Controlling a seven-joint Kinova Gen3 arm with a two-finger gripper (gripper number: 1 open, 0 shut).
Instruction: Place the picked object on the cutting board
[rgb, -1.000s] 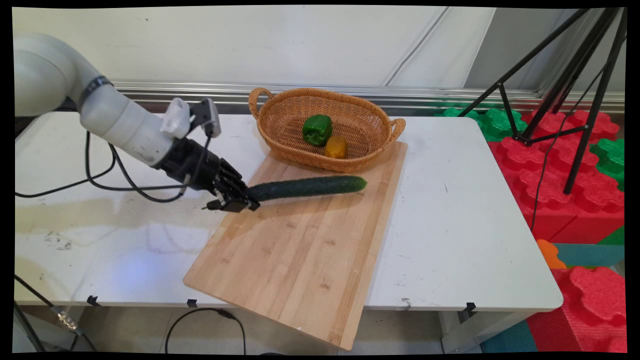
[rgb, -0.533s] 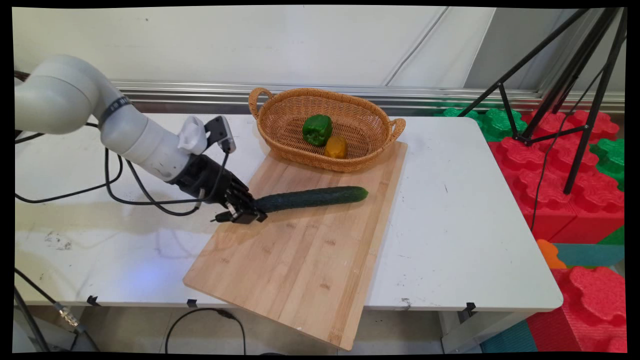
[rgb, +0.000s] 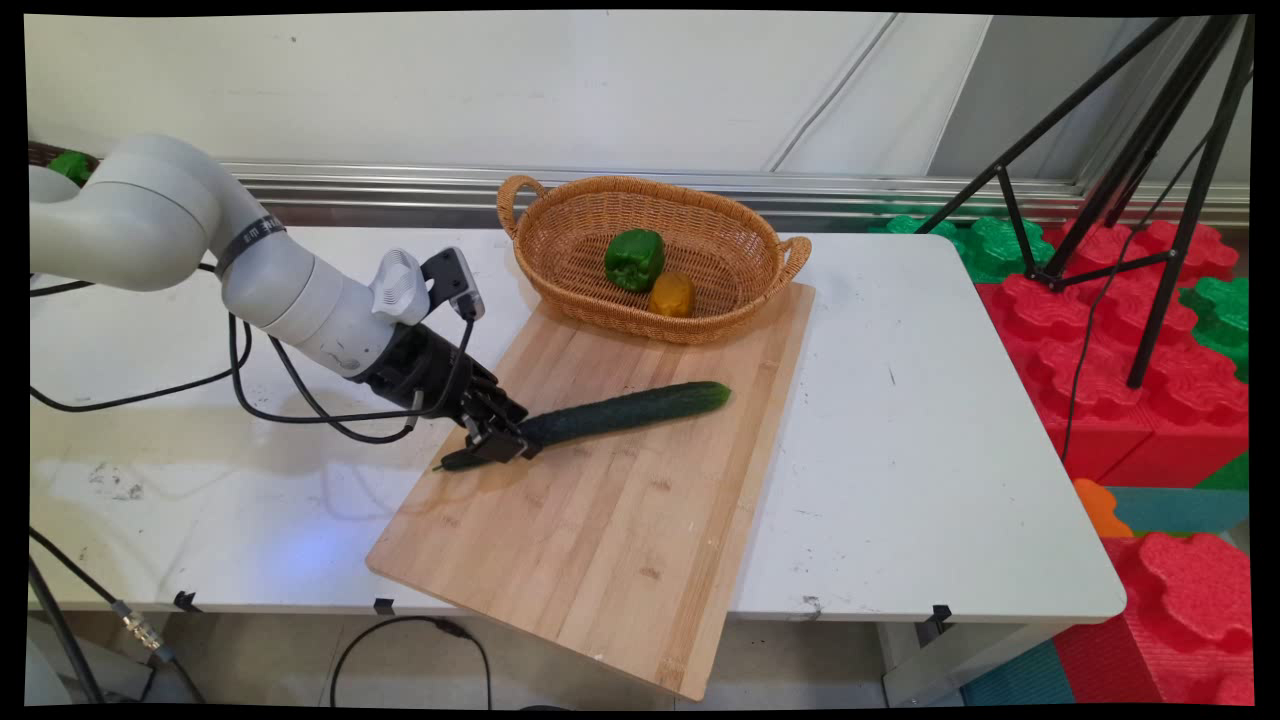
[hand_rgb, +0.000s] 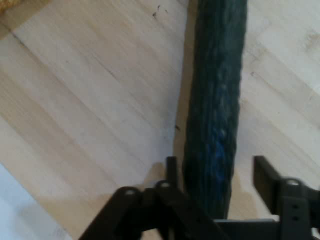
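You see the cucumber (rgb: 620, 412) (hand_rgb: 215, 100) as long, dark green and finely ribbed. It lies slantwise on the cutting board (rgb: 600, 540), its far tip toward the basket (rgb: 770, 235).

The gripper (rgb: 500, 445) (hand_rgb: 217, 161) straddles the cucumber's near end with its fingers apart. In the hand view one finger (hand_rgb: 172, 170) lies against the skin and the other (hand_rgb: 265, 175) stands clear of it.

Against one second ago: the gripper is lower and farther from the board's left edge. The cucumber, then held above the wood, now sits down on it at a steeper slant.

Containers: the board lies on the white table (rgb: 900, 450), one end past the near edge. The wicker basket rests on the board's far end and holds a green pepper (rgb: 634, 258) touching a smaller yellow pepper (rgb: 671, 294).
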